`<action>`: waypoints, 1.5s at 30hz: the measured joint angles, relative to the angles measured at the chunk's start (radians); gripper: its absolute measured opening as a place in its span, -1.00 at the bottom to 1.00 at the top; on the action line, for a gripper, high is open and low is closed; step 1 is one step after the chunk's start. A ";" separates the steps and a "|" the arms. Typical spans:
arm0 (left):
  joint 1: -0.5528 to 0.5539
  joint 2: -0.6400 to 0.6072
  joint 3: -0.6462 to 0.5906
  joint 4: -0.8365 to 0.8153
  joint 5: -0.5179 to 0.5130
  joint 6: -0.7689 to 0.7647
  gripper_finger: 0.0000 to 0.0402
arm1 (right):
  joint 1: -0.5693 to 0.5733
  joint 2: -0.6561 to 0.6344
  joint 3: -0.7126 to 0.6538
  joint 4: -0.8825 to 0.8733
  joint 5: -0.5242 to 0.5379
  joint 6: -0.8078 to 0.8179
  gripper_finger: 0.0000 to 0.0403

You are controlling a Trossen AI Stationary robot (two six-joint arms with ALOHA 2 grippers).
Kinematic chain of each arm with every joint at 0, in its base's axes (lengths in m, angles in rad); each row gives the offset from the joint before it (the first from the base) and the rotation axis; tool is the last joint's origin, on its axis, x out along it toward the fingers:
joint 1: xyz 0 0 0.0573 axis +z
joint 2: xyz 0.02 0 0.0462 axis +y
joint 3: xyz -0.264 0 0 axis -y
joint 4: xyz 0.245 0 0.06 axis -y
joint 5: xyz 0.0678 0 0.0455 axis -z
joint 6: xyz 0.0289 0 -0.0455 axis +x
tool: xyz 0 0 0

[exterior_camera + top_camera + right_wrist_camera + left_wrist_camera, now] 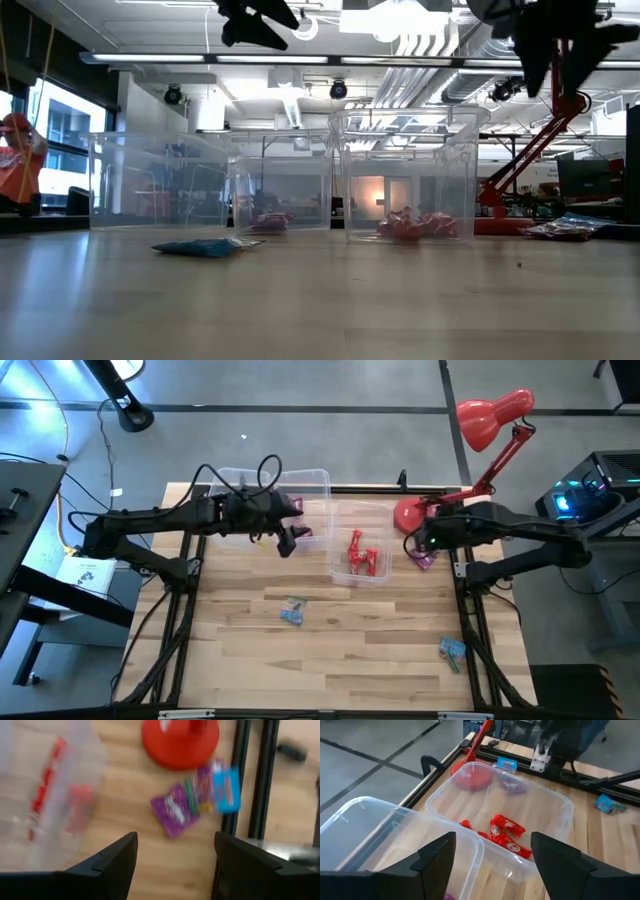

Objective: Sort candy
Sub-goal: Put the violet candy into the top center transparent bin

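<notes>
Red candies (363, 555) lie in the right clear bin (340, 575), also visible in the left wrist view (506, 833). Purple candies sit in the middle clear bin (320, 478). Purple and blue candies (175, 810) (227, 787) lie on the table beside the red lamp base (180, 737). Two blue candies (292, 610) (452, 650) lie loose on the near part of the table. My left gripper (492, 865) is open above the middle bin. My right gripper (175, 865) is open, hovering over the purple candy (425, 560).
The red desk lamp (490, 420) stands on its base (408, 515) at the table's far right, close to my right gripper. The three bins stand side by side at the far middle. Bare wood (350, 660) lies between the loose blue candies toward the near edge.
</notes>
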 joint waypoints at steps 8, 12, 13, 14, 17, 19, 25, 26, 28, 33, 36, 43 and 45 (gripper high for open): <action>0.000 0.000 0.000 0.020 0.008 -0.070 0.26 | -0.025 0.003 -0.372 0.245 -0.073 0.150 0.29; 0.000 0.000 0.000 0.085 0.012 -0.086 0.26 | -0.093 0.002 -0.524 0.434 -0.060 0.194 0.29; 0.000 0.000 0.000 0.098 0.012 -0.085 0.26 | -0.112 0.002 -0.556 0.490 -0.060 0.202 0.29; 0.000 0.000 0.000 0.110 0.012 -0.083 0.26 | -0.130 0.002 -0.584 0.548 -0.060 0.207 0.29; 0.000 0.000 0.000 0.125 0.014 -0.080 0.26 | -0.194 0.003 -0.656 0.674 -0.049 0.206 0.29; 0.000 0.000 0.000 0.122 0.015 -0.090 0.26 | -0.231 0.006 -0.689 0.729 -0.025 0.192 0.29; -0.024 0.000 0.000 0.112 0.014 -0.095 0.26 | -0.276 0.046 -0.737 0.801 -0.040 0.108 0.29; -0.030 0.000 0.000 0.112 0.014 -0.095 0.26 | -0.274 0.057 -0.744 0.809 -0.051 0.094 0.29; -0.041 0.000 0.000 0.112 0.010 -0.095 0.26 | -0.260 0.081 -0.751 0.823 -0.056 0.086 0.28; -0.071 0.000 0.000 0.112 -0.030 -0.106 0.26 | -0.207 0.128 -0.753 0.857 -0.041 0.088 0.05; -0.084 0.000 0.000 0.112 -0.055 -0.114 0.26 | -0.165 0.136 -0.752 0.863 -0.038 0.101 -0.24; -0.091 0.000 0.000 0.113 -0.065 -0.141 0.26 | -0.078 0.123 -0.733 0.817 -0.039 0.078 -0.91; -0.091 -0.004 0.000 0.112 -0.065 -0.155 0.26 | -0.049 0.105 -0.696 0.735 -0.051 0.067 -0.94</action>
